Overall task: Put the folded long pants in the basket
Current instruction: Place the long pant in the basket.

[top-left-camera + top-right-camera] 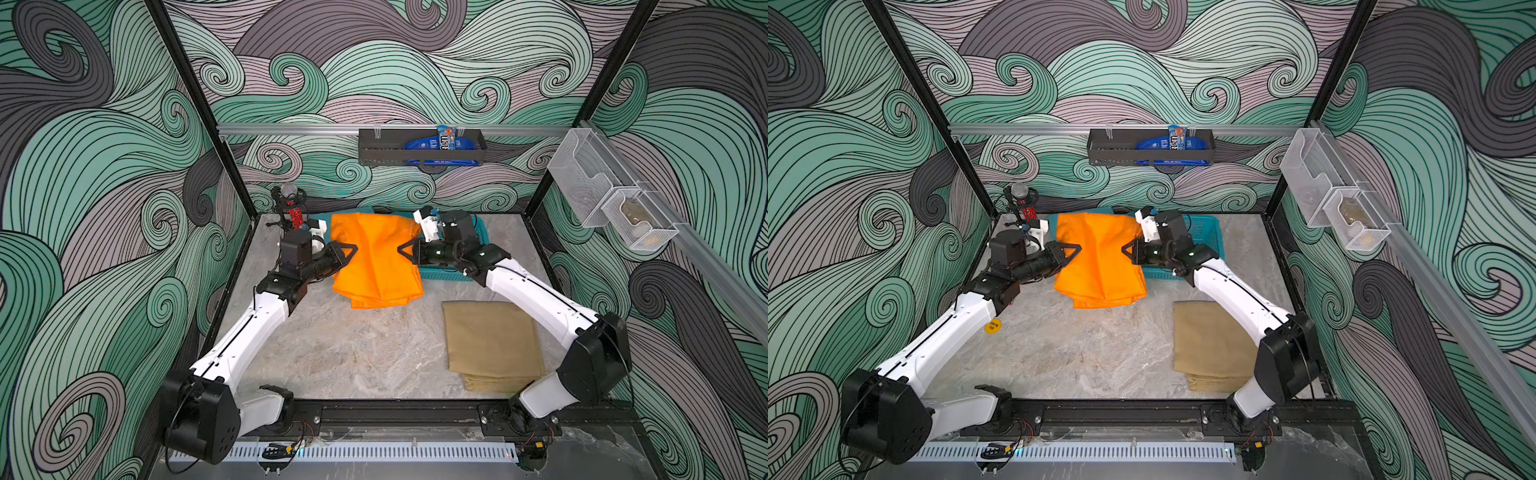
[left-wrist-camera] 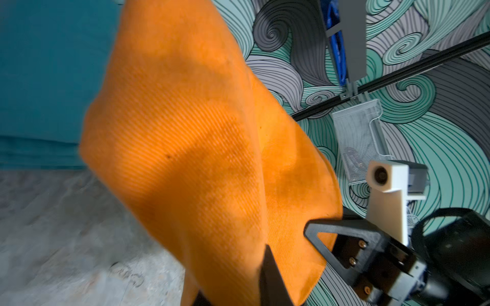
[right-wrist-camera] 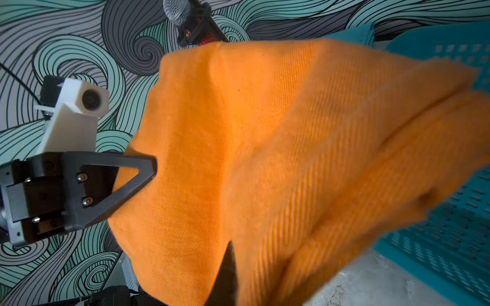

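Arms reach to upper centre, facing each other; left fingers [image 1: 355, 248] and right fingers [image 1: 400, 249] pinch opposite sides of orange pants [image 1: 376, 266].

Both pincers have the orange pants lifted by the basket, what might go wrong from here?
1. The orange pants sag between the left pincer and right pincer, each pinching only a side edge; layers could slip and the fold open.
2. Their lower end hangs before the near wall of the turquoise basket and might drape outside.
3. The microphone stands close behind the left pincer; a swing could bump it.
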Tool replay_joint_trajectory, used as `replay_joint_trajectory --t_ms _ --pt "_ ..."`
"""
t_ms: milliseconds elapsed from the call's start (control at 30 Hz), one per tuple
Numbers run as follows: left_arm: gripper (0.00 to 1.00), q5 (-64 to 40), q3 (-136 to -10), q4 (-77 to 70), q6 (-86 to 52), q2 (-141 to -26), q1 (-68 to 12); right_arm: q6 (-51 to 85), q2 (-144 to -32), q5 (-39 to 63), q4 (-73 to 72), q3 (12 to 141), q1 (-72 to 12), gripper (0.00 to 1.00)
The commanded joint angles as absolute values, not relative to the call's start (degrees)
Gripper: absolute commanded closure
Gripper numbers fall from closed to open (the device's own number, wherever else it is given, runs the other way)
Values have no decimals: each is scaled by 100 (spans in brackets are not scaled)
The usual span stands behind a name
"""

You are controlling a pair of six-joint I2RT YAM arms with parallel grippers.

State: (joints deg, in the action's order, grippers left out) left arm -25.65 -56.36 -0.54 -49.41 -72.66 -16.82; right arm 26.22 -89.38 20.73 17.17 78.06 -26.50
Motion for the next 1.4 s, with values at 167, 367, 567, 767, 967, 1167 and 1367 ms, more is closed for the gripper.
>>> replay_joint_trajectory --t_ms 167,367,567,767,967,1167,1367 --pt "100 -2607 -7609 -989 -5059 -9258 -2717 2119 -9382 2834 1975 8586 -1055 100" --pt "100 -2533 -8628 -1259 -5213 -10522 -2942 1987 -9793 2830 1976 8739 -202 100" --pt "100 -2407 -9433 -1260 -5324 -11501 -2997 1829 -10476 2593 2200 9337 200 100" --pt "100 -2023 -10184 -975 -5080 -12416 -2971 1662 -11111 2221 2205 9469 246 100" --pt "100 -1927 -10397 -618 -4938 -12943 -2967 1556 -11592 1852 2197 9318 238 100" --pt "100 -1736 -10237 -321 -4639 -13252 -2969 1557 -11953 1324 2186 9081 228 100" --pt "100 -1408 -10592 126 -4245 -13650 -2966 1544 -12185 833 2175 9013 210 100"
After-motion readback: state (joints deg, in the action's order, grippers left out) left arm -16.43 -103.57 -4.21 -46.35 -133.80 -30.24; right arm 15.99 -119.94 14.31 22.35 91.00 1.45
